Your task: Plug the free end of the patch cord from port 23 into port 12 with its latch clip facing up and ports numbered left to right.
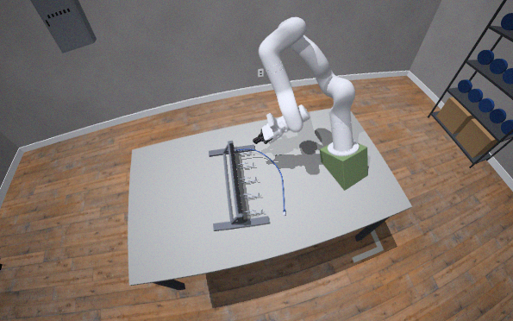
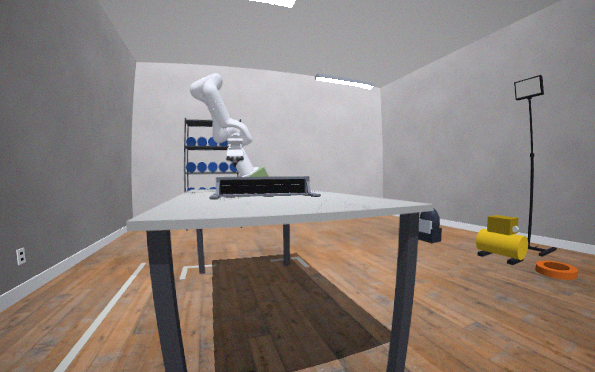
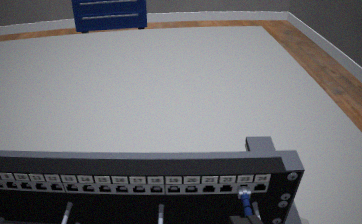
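While hovering above the rack's (image 1: pixel 231 181) far end, pressed together and pinching nothing: tool (image 1: pixel 258 139). Trailing from port 23 (image 3: pixel 244 190) across the table (image 1: pixel 178 242), free plug (image 1: pixel 284 212) lying beside the rack: blue patch cord (image 1: pixel 278 173).

Blue thin patch cord (image 1: pixel 278 173) against pale grey flat table top (image 1: pixel 178 242). Dark grey metal rack (image 3: pixel 274 167), white numbered port labels (image 3: pixel 154 179). Green cube pedestal (image 1: pixel 353 173) under white arm (image 1: pixel 288 103).

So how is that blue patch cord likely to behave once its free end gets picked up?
Probably floppy: the patch cord sags in a loose arc from the rack down to the table. It looks thin, so likely light. Its free plug lies loose on the table and may twist or swing when lifted. The gripper is shut and empty, up by the cord's plugged end.
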Tool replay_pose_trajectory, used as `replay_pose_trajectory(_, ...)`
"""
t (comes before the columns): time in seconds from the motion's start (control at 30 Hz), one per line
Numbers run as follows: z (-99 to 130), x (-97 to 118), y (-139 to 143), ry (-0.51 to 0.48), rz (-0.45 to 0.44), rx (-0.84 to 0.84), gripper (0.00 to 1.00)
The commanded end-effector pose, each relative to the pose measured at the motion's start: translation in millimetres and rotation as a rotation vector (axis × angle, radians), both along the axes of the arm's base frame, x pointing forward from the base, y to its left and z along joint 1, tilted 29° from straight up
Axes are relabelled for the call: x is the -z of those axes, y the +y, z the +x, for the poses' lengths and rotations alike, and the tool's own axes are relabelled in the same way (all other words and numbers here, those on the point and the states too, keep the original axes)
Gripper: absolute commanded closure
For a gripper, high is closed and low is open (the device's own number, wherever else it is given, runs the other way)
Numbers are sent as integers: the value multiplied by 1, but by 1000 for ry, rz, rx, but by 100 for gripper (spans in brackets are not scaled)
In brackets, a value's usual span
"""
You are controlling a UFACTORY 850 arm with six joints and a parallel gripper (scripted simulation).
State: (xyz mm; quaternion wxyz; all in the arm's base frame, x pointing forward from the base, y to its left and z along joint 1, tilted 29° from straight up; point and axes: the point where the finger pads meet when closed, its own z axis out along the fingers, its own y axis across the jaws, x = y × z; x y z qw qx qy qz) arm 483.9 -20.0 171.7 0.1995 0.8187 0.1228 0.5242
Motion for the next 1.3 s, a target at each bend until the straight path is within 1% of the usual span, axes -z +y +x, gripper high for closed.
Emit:
replay_pose_trajectory(0.0,0,0,0,-1,0,0,100)
replay_pose_trajectory(0.7,-1,-1,0,-1,0,0,100)
replay_pose_trajectory(1.27,-28,-12,6,-1,0,0,100)
